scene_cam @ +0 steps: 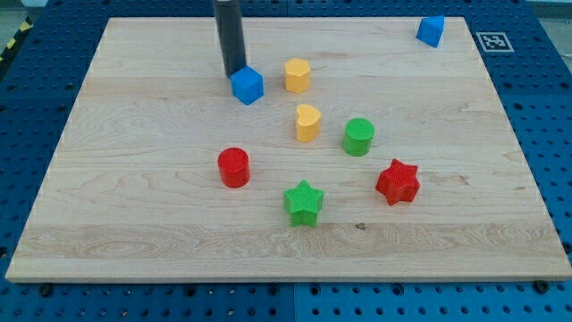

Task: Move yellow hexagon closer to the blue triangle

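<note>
Starting nearest the view's bottom, the green star (304, 202) sits on the wooden board (134, 241), with the red star (398, 182) at its 2 o'clock and the red cylinder (234, 167) at its 10 o'clock. Farther up, the green cylinder (358, 136) stands at 3 o'clock from the yellow heart (307, 122). The yellow hexagon (298, 75) lies at 12 o'clock from that heart. The blue cube (248, 85) sits just at its 9 o'clock. The tip (234, 73) touches the cube's upper-left side. The rod carries no jaws. The blue triangle (431, 30) rests well apart, at 2 o'clock from the hexagon.
</note>
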You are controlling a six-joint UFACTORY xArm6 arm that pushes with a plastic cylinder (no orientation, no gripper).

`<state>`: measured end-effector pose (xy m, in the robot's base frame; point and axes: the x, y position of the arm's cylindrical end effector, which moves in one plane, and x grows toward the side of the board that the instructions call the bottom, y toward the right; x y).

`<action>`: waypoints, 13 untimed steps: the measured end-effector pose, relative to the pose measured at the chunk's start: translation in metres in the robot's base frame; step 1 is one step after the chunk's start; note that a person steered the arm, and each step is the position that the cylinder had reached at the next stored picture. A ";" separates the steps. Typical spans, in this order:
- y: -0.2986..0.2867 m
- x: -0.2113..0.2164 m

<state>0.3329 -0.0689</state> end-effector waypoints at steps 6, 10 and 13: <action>0.091 0.018; 0.131 -0.053; 0.174 -0.048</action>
<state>0.2846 0.1049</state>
